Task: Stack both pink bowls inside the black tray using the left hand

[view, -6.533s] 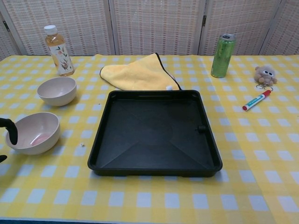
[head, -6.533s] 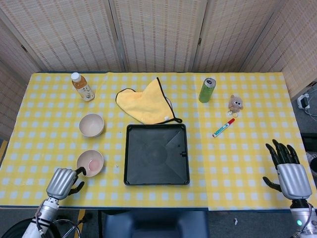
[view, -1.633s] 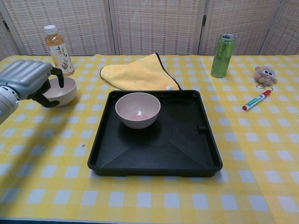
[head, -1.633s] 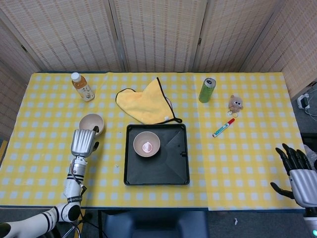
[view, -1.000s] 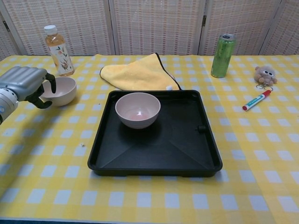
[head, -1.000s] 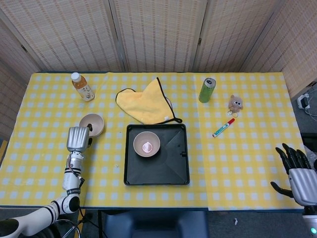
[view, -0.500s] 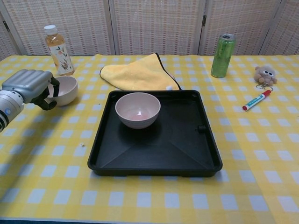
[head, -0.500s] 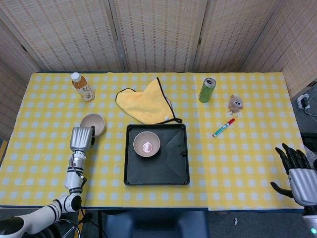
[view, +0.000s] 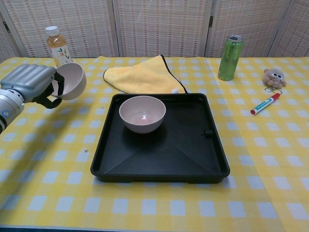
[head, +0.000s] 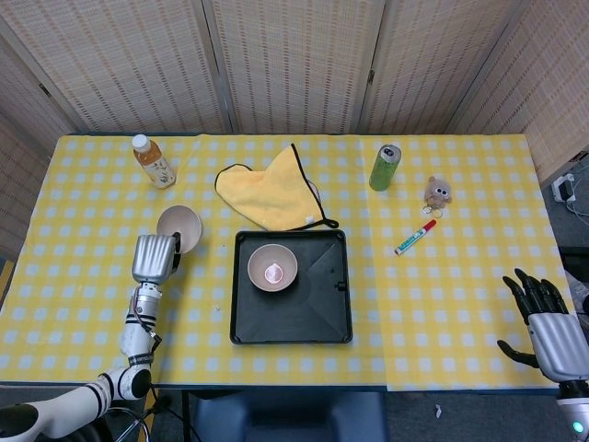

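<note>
One pink bowl (head: 272,267) (view: 142,113) sits upright in the rear left part of the black tray (head: 313,308) (view: 183,154). My left hand (head: 155,257) (view: 30,83) holds the second pink bowl (head: 180,226) (view: 70,80) by its rim, lifted off the table and tilted on its side, left of the tray. My right hand (head: 543,327) hovers open near the table's front right corner, seen only in the head view.
A yellow cloth (head: 274,195) (view: 144,75) lies behind the tray. A tea bottle (head: 153,161) (view: 59,45) stands at the back left, a green can (head: 385,167) (view: 230,57) at the back right. A small plush toy (head: 436,193) (view: 273,77) and a marker (head: 415,237) (view: 266,103) lie right of the tray.
My left hand took the first bowl into the tray, then reached the second bowl. In the last half second it has lifted that bowl off the table and tipped it sideways.
</note>
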Tool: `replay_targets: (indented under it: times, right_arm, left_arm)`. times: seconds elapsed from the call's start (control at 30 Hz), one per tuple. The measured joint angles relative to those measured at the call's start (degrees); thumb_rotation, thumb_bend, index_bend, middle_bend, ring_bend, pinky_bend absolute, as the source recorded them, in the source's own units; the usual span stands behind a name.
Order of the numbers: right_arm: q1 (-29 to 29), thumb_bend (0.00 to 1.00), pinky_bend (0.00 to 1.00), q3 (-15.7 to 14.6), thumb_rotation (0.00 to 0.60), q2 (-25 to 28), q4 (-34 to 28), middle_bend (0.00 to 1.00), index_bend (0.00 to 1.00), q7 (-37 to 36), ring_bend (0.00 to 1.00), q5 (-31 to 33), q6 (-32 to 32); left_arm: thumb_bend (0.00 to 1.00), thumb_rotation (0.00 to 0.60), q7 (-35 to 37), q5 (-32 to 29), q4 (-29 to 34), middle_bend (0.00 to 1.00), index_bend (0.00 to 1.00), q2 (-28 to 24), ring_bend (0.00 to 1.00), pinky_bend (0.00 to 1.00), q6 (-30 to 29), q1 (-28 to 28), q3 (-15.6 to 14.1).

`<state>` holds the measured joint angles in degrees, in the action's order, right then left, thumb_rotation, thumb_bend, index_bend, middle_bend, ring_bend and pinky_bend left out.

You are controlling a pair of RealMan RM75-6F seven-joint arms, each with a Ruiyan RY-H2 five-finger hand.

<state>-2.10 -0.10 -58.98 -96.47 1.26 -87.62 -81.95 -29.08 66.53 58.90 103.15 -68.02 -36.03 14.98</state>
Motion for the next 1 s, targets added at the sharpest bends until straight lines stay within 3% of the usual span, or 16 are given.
replay_targets:
  times: [0.33, 0.53, 0.73, 1.0]
  right_arm:
    - [0.8, 0.21, 0.00, -1.1, 0.600, 0.8, -0.3, 0.00, 0.00, -1.5, 0.00, -2.5, -1.7]
    - [1.1, 0.21, 0.00, -1.5, 0.600, 1.4, -0.5, 0.00, 0.00, -2.2, 0.00, -3.0, -2.1]
    - [1.0, 0.21, 0.00, -2.0, 0.600, 1.8, -0.5, 0.00, 0.00, -3.2, 0.00, -4.0, -2.0]
    - [1.4, 0.21, 0.00, -2.4, 0.600, 2.5, -0.3, 0.00, 0.00, -5.1, 0.00, -5.1, -3.1]
  left_arm:
    - [0.46, 0.600, -11.1, 3.1, 20.4, 1.00, 0.68, -5.2, 1.00, 1.00, -4.0, 1.1, -2.9]
    - [0.46, 0.600, -16.9, 2.8, 29.5, 1.00, 0.68, -6.8, 1.00, 1.00, -3.8, 0.3, -3.6]
    - [0.46, 0.600, -23.8, 1.6, 32.9, 1.00, 0.68, -5.4, 1.00, 1.00, -3.6, -1.6, -3.8]
    - [0.46, 0.600, -28.9, -0.3, 32.0, 1.00, 0.68, -1.0, 1.00, 1.00, -2.1, -4.9, -4.0]
